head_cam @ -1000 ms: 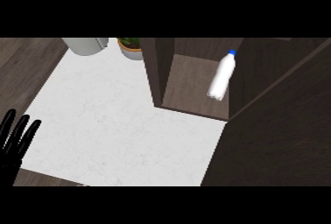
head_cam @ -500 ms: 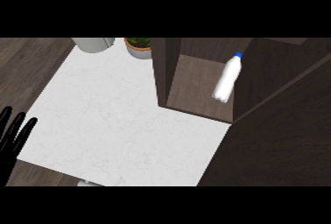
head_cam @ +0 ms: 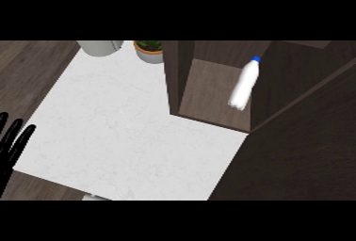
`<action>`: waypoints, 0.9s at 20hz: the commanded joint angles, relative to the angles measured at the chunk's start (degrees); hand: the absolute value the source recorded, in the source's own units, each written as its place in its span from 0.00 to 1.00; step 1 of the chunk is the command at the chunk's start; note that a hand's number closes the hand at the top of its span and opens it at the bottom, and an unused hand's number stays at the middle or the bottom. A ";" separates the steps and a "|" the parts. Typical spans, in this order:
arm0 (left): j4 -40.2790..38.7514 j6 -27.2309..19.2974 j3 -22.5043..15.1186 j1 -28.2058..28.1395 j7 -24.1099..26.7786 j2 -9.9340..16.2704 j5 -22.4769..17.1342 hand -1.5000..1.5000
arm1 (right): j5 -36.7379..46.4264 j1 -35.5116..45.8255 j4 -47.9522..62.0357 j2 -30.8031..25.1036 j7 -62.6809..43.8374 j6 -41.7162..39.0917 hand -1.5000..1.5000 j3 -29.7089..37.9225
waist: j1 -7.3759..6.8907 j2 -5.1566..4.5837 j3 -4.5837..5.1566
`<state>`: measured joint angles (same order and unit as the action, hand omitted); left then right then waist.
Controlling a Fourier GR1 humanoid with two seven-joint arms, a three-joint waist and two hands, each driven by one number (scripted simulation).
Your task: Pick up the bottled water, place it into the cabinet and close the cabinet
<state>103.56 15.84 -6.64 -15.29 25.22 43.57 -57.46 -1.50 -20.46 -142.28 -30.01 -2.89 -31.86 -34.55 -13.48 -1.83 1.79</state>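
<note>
At the far left edge of the head view, the robot's left hand (head_cam: 12, 141) rests with its black fingers straight and pointing up, released and holding nothing, beside the near left corner of the white marbled countertop (head_cam: 118, 136). The counter's pale surface runs from that corner toward the far side, bordered on the left by dark wood flooring (head_cam: 31, 70). At the counter's far edge, a grey rounded container (head_cam: 101, 47) stands partly cut off by the frame, and just to its right sits a potted plant (head_cam: 149, 49) with green leaves in a grey pot. Right of the plant rises the dark brown cabinet (head_cam: 177, 80), its compartment open toward the viewer and showing a brown inner floor. The bottled water (head_cam: 243, 84), white with a blue cap, is inside this compartment on the right side, close to the inner wall, its cap toward the far end and its base toward the near end. A broad dark wood panel (head_cam: 299, 155) fills the right of the scene. The right hand does not show.
</note>
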 commanded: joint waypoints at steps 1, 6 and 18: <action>0.00 0.68 0.36 0.65 0.30 0.02 -0.16 0.00 | -0.14 3.39 -0.22 3.25 -5.06 1.24 1.00 -5.00 | 0.08 -0.44 0.05; -0.51 1.26 1.45 0.60 -0.12 0.98 -0.94 0.00 | -2.79 2.27 1.66 4.74 -5.13 1.80 1.00 -5.48 | -0.81 -1.39 -0.15; -0.77 2.84 1.59 2.17 -0.12 1.07 -1.33 0.00 | -8.97 2.55 5.32 7.79 -5.27 2.99 1.00 -3.04 | -3.00 -3.09 -0.35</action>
<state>103.00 18.29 -5.12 -13.38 25.01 44.72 -58.70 -7.30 -19.65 -139.49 -26.42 -4.10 -31.96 -34.00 -16.24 -4.65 1.49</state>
